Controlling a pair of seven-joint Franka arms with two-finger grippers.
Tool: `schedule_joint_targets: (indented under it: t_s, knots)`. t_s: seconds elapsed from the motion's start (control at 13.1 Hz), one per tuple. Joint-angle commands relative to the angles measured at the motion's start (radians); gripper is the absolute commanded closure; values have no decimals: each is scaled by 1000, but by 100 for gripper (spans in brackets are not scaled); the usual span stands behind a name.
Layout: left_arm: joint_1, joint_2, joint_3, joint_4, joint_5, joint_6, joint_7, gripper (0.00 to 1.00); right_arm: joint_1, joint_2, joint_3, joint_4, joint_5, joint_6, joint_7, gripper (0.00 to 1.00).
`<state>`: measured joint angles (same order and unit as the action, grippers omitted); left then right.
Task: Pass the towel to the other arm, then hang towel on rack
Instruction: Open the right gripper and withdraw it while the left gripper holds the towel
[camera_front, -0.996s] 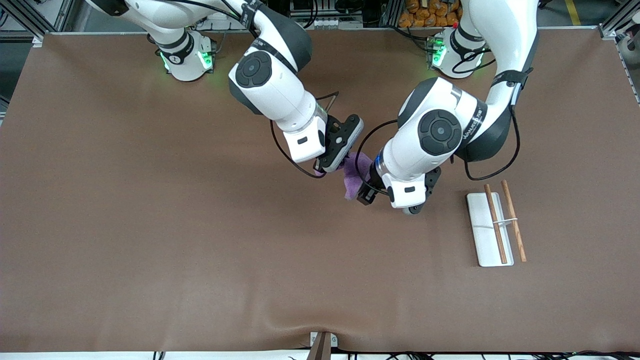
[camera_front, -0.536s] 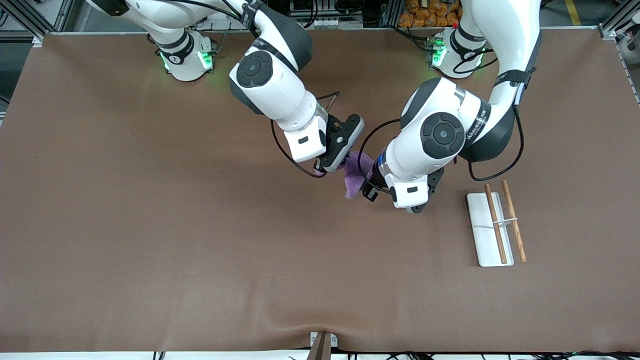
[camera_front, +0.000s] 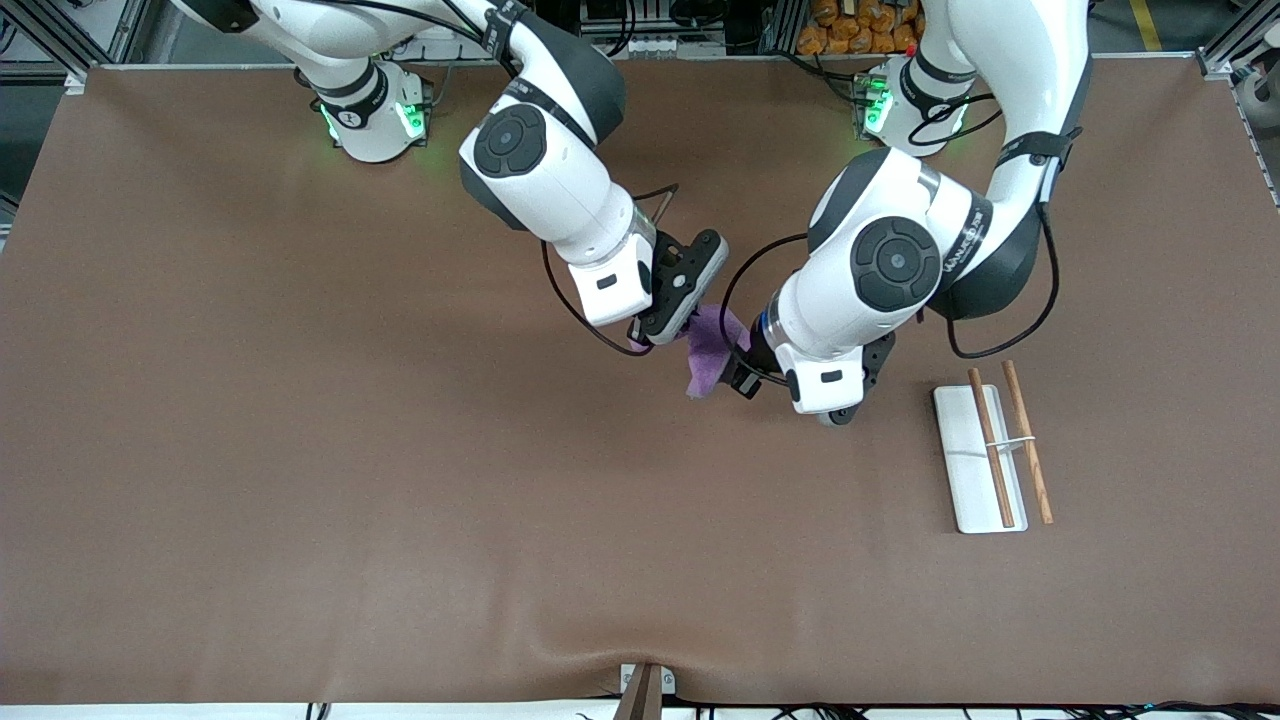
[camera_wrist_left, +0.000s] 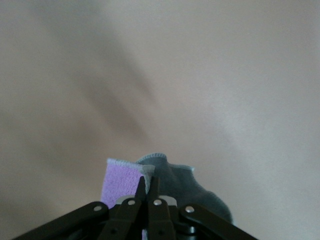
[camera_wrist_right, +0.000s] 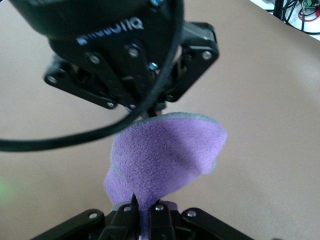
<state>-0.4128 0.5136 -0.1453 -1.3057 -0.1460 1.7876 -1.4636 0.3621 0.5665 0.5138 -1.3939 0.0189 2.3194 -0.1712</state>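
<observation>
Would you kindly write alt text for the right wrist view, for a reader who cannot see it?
A purple towel stretches between two black grippers above a brown table: the right gripper is shut on one edge, and the left gripper, facing it, is shut on another edge.

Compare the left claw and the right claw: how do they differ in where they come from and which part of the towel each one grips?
The left claw reaches in from the rack's end of the table; the right claw reaches in from the table's bare end. The left claw pinches the towel at its grey-edged corner; the right claw pinches its purple face. Both are shut on the towel, holding it up over mid-table.
</observation>
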Motion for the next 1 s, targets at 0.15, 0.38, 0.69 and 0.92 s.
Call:
schedule_joint_targets:
  t_s: [0.15, 0.38, 0.69, 0.92]
  knots:
    - [66, -72, 7, -6, -4, -134, 185, 100, 8, 4, -5, 9, -5, 0, 3, 1]
    - [112, -104, 7, -7, 3, -207, 322, 100, 4, 3, -5, 1, -11, -5, 1, 0]
    - [155, -139, 7, -7, 42, -275, 460, 100, 1, 0, -5, 1, -13, -5, -1, 0]
    - [195, -153, 7, -7, 101, -318, 647, 100, -3, -5, -8, -11, -14, -8, -1, 0]
